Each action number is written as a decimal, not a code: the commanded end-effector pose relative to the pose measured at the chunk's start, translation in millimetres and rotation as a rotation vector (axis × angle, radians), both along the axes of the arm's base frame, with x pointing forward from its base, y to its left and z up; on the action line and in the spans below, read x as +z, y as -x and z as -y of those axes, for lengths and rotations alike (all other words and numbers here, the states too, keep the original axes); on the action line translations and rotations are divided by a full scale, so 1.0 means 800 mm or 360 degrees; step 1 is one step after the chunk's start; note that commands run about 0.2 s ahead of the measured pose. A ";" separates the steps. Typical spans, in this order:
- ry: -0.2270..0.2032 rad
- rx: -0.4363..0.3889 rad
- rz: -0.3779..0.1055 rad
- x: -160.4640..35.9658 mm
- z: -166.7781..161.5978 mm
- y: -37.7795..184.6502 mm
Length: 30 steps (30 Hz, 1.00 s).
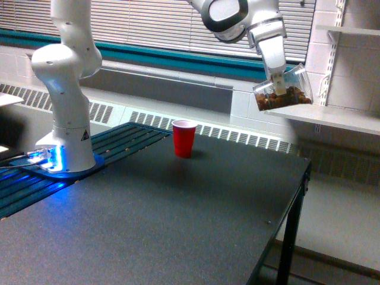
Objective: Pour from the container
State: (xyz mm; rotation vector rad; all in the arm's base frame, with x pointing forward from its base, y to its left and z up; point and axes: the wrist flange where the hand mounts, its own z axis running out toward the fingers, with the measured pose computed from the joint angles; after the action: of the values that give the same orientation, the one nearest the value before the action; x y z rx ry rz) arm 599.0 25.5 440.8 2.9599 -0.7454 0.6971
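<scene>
High at the exterior view's right, my gripper (278, 82) is shut on the container (284, 89), a small clear plastic cup. The cup is tilted well over onto its side, mouth toward the right, with brown nut-like pieces lying along its lower wall. It hangs in the air above the far right part of the black table (196, 219). An opaque red cup (184, 138) stands upright on the table, lower and to the left of the container, well apart from it.
The arm's white base (65, 142) stands on a blue-lit plate at the left. A white shelf (338, 119) runs along the wall just behind and below the held cup. The table's right edge drops off near a black leg (291, 237).
</scene>
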 end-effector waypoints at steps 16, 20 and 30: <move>-0.0400 0.0065 -0.0463 -0.019 -0.174 0.174; -0.0359 0.0122 -0.0410 -0.023 -0.203 0.206; -0.0210 0.0332 -0.0353 -0.031 -0.289 0.256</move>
State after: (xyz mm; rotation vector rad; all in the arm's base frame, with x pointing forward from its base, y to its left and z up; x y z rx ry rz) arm 411.1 229.9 421.8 3.2057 -0.5239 0.2969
